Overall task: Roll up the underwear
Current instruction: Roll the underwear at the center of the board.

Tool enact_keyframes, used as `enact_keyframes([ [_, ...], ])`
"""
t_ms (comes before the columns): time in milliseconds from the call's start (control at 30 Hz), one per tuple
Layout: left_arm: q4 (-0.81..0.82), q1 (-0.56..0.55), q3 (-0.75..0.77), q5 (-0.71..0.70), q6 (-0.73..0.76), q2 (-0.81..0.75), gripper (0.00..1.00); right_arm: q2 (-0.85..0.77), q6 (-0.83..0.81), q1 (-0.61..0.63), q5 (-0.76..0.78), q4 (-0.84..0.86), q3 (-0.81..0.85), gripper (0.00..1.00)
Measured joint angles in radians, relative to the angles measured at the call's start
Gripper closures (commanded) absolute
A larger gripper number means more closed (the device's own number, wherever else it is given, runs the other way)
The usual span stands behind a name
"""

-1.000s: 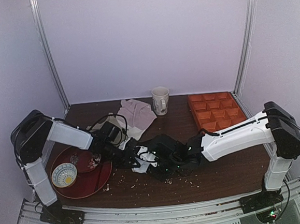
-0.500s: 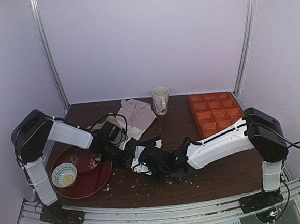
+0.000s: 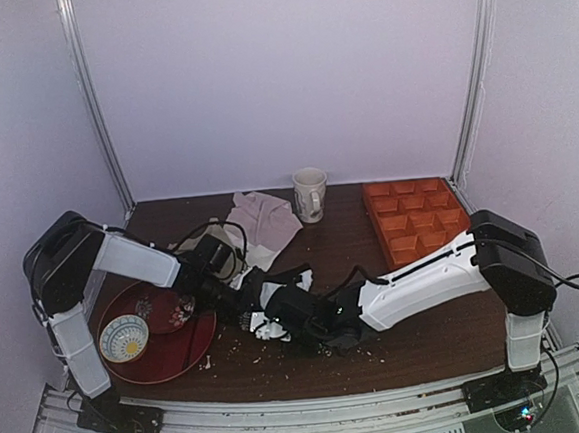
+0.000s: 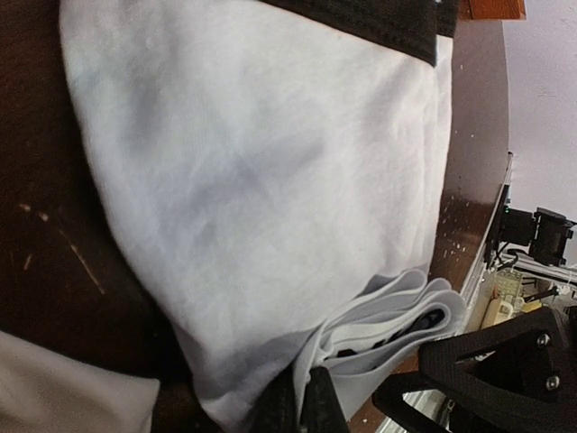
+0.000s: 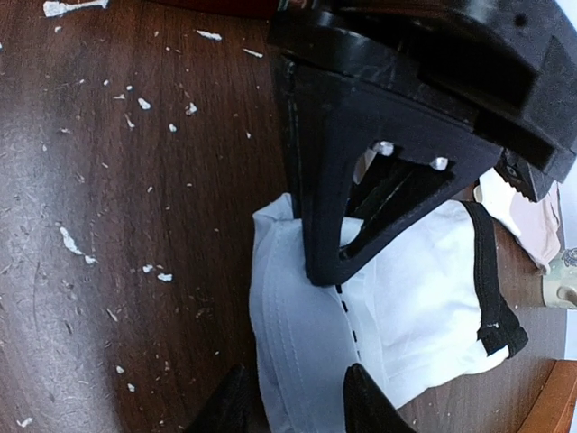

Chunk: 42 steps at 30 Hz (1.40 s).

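White underwear point(image 5: 415, 307) bunched on tabletop point(image 5: 108, 225). Left hand point(image 4: 302, 410) pressed together, pinching fold. Right hand point(image 5: 293, 401) spread astride 6 o'clock edge. Risk: unclamped layers slip, roll loosens.

You won't find any text here that you can read. The underwear point(image 4: 270, 180) shows only slivers of black marks between its folded waistband layers, and the mug point(image 3: 310, 193) at the far edge carries marks too small to read.
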Motion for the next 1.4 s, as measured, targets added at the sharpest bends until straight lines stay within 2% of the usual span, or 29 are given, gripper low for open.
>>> enact_keyframes([
  [600,0.0,0.001,0.001,0.014,0.012,0.005,1.0,0.071,-0.111,0.0,0.086,0.07,0.008,0.68],
  [967,-0.018,0.001,0.011,0.015,0.024,0.008,1.0,0.086,-0.13,0.001,0.106,0.101,0.0,0.87],
  [1133,-0.024,0.001,0.014,0.015,0.029,0.009,1.0,0.091,-0.134,0.003,0.122,0.114,-0.003,0.99],
  [1300,-0.028,0.001,0.016,0.015,0.03,0.01,1.0,0.091,-0.133,0.005,0.131,0.117,-0.005,1.0],
  [1400,-0.033,0.001,0.019,0.014,0.031,0.009,0.84,0.091,-0.125,0.005,0.13,0.112,-0.002,1.0],
])
